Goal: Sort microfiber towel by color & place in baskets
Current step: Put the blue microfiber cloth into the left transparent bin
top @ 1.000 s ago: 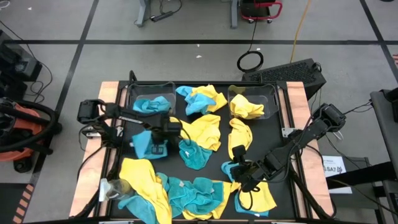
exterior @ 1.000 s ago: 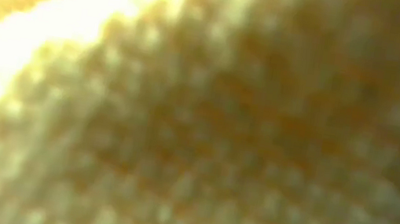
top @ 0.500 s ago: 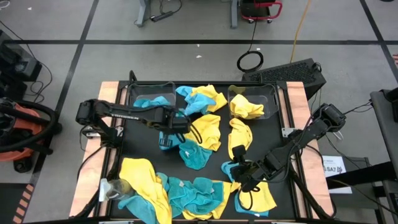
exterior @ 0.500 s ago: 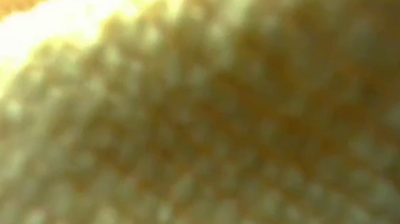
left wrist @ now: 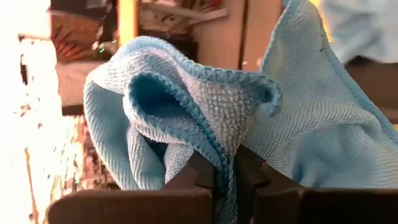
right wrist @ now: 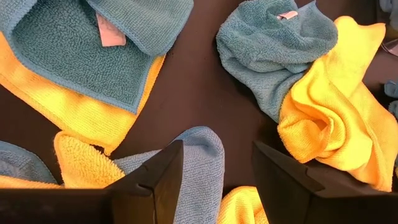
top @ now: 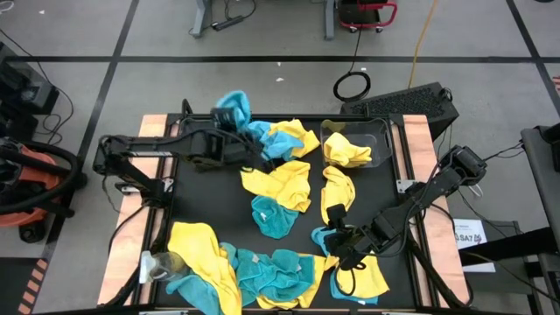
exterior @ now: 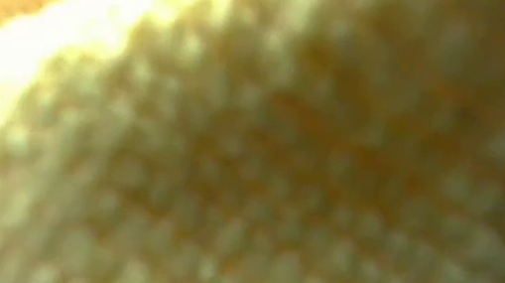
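My left gripper is raised near the table's far-left part, shut on a teal-blue towel. The left arm hides most of the left clear basket below it. The right clear basket holds a yellow towel. Several yellow and teal towels lie loose on the black mat. My right gripper is low over the near-right part, open. Its fingers stand on either side of a teal towel; whether they touch it I cannot tell. A yellow cloth fills the low view. My left gripper pinches the teal towel between its two fingers on a bunched fold with a stitched edge, several layers thick. The towel is lifted clear of the table. It bulges past the fingertips and spreads slack to both sides.
Loose towels crowd the mat: a yellow and teal heap along the near edge, a yellow one in front of the right basket, teal and yellow ones between the baskets. Wooden rails flank the mat.
My left gripper, shut on the teal towel, has risen from the mat's left-middle and swung toward the far edge. The towel has gone from lying on the mat to lifted clear, above the left basket. The right arm has kept still.
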Controlling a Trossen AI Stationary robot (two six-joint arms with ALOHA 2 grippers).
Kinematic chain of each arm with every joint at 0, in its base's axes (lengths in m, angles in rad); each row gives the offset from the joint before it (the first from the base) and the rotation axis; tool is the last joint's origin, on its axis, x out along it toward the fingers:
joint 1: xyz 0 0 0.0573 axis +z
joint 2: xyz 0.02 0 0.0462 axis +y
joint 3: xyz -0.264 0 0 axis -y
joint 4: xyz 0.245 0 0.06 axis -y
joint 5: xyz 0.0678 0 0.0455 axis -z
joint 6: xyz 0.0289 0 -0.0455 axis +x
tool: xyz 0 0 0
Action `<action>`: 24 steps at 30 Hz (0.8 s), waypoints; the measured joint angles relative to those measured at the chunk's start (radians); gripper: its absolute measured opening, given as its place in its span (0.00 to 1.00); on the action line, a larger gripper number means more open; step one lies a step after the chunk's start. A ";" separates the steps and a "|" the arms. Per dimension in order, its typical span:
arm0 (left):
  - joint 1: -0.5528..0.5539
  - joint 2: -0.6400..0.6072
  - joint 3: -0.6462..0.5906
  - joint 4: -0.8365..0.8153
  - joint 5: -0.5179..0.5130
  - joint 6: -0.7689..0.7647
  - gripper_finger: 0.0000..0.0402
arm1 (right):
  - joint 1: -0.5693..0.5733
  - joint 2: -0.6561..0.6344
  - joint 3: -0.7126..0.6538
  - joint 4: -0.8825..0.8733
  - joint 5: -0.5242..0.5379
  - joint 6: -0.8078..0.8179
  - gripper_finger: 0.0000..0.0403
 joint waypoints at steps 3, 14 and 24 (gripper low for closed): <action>0.044 -0.009 0.000 -0.001 -0.017 -0.036 0.04 | 0.000 0.000 0.000 0.000 0.000 0.000 0.45; 0.212 -0.002 -0.070 0.062 0.041 -0.039 0.04 | 0.014 0.000 0.000 0.002 0.001 0.011 0.45; 0.298 -0.001 -0.283 0.204 0.098 -0.078 0.04 | 0.039 0.000 0.000 0.002 0.025 0.012 0.45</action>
